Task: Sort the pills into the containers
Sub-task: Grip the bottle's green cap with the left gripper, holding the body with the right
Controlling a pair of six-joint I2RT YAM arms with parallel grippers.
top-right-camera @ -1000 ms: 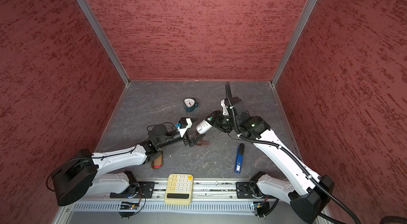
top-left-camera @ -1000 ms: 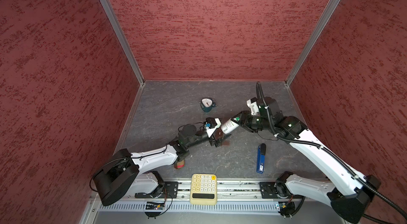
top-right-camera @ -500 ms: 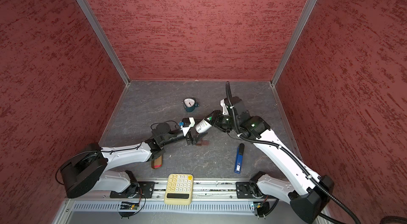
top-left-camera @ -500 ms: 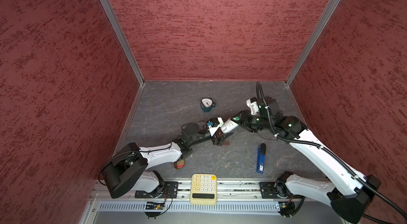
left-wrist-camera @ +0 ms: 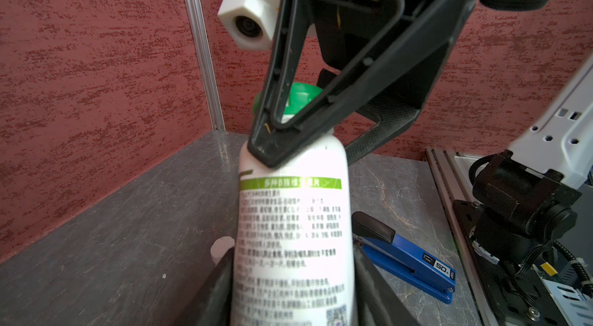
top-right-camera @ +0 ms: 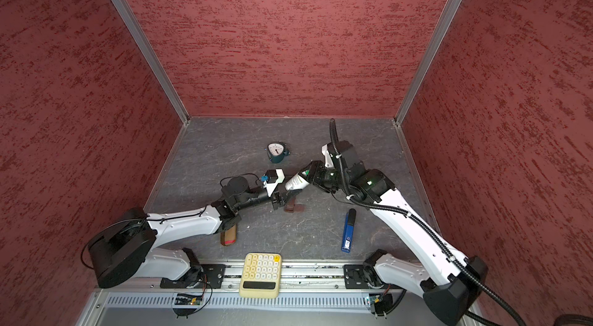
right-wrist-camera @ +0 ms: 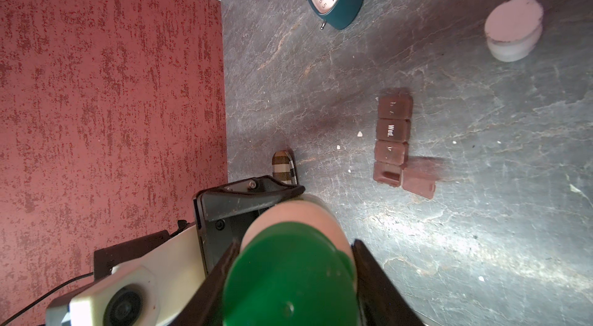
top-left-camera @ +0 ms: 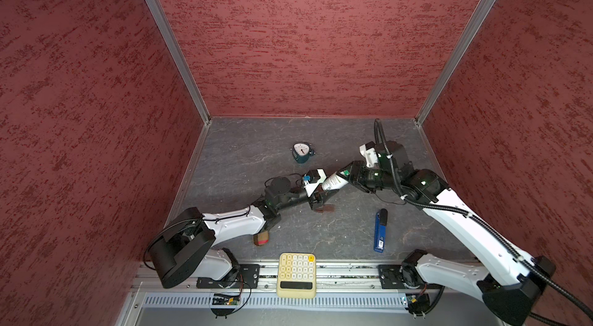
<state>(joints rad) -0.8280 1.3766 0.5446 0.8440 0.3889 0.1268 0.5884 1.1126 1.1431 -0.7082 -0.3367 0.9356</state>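
So both tools are on the same thing right now. The right tool (right-wrist-camera: 296, 244) is clamped around the green cap (right-wrist-camera: 288, 279) end of the white bottle (top-left-camera: 333, 181). The left tool (left-wrist-camera: 292, 247) has its fingers (left-wrist-camera: 219, 279) snug against both sides of the bottle's lower half, so that reads as a grip too. The bottle is up off the table (top-left-camera: 244, 160), tilted, bridging the two tools roughly mid-table in both top views.

The pill box (right-wrist-camera: 391, 141) isn't in either tool. It's a dark brown strip of four little cells lying flat on the table. From above it sits just beside the left tool's fingertips, on the side nearer the front rail. One cell reads "Wed." and the end cell has its lid flipped open, though I can't make out what's inside. A few pills (right-wrist-camera: 360, 134), tiny white specks, lie loose on the table right beside the strip, with a couple more scattered farther off.

Further out there's a round white lid (right-wrist-camera: 513, 29) lying by itself and a teal alarm clock (top-left-camera: 301, 152) toward the back wall. A blue stapler (top-left-camera: 380, 231) lies near the right arm, and a yellow calculator (top-left-camera: 296, 274) sits on the front rail.
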